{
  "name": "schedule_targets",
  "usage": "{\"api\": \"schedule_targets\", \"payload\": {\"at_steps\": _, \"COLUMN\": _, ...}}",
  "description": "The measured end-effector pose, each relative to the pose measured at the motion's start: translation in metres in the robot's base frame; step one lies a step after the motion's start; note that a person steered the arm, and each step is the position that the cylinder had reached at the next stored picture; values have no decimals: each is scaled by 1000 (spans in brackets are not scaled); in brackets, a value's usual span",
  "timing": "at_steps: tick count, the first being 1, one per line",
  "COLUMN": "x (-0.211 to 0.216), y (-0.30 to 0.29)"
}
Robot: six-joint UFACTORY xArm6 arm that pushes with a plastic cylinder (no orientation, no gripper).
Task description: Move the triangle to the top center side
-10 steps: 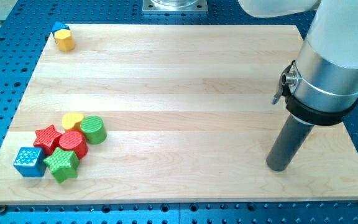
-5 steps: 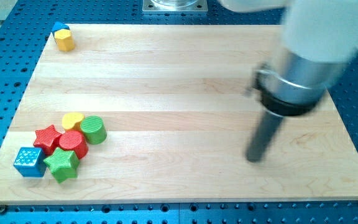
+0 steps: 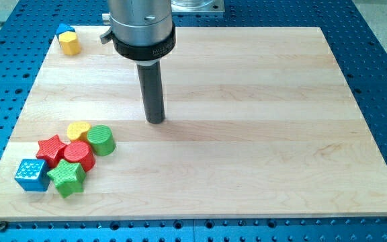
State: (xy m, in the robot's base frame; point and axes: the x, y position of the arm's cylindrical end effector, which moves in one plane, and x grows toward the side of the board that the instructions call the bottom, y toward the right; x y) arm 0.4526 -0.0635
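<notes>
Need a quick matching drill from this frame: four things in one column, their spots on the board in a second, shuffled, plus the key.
Things:
1. blue cube
2. yellow hexagon block
3. green cylinder
4. my tip

Places:
A. top-left corner of the board, touching a small blue block
B. right end of the bottom-left cluster
C. left end of the bottom-left cluster
D. on bare wood, to the upper right of the cluster, touching no block

Pairs: 1-C, 2-A, 3-B, 4-D
</notes>
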Motion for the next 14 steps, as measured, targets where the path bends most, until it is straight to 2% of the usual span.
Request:
{"api": "schedule_targets", "payload": {"at_steps": 3, "x": 3, "y": -47}}
{"api": "schedule_targets", "payload": {"at_steps": 4, "x": 1, "y": -114}}
{"api": "schedule_targets", "payload": {"at_steps": 5, "x": -44, "y": -143}}
{"api": "schedule_targets", "payload": {"at_steps": 6, "x": -116, "y": -207}}
{"api": "schedule_targets", "payload": {"at_steps": 7, "x": -127, "y": -241}}
{"api": "schedule_targets", "payload": {"at_steps": 8, "x": -127, "y": -241}}
{"api": "schedule_targets", "payload": {"at_steps": 10, "x": -221, "y": -231}}
{"api": "schedule_targets", "payload": {"at_steps": 11, "x": -246, "y": -218}}
{"api": "schedule_targets", "payload": {"at_steps": 12, "x": -242, "y": -180}}
{"api": "schedule_targets", "payload": {"at_steps": 13, "x": -203, "y": -131}}
{"api": "schedule_targets", "payload": {"at_steps": 14, "x": -207, "y": -144}}
